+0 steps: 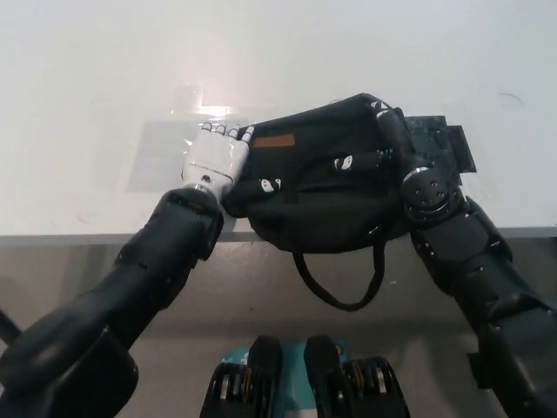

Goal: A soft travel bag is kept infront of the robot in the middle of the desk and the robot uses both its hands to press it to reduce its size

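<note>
Your white left hand [216,155], smooth hard shell, lies flat against the left flank of the travel bag [322,187], fingers extended and together, gripping nothing. Your black right hand [389,139] presses the bag's right side; you cannot tell how far its fingers are spread, black on black. Between them the bag is soft black fabric, bunched and humped, with a brown patch [276,141] on top. It sits at the near edge of the white desk [104,78], its looped strap [341,283] hanging over.
</note>
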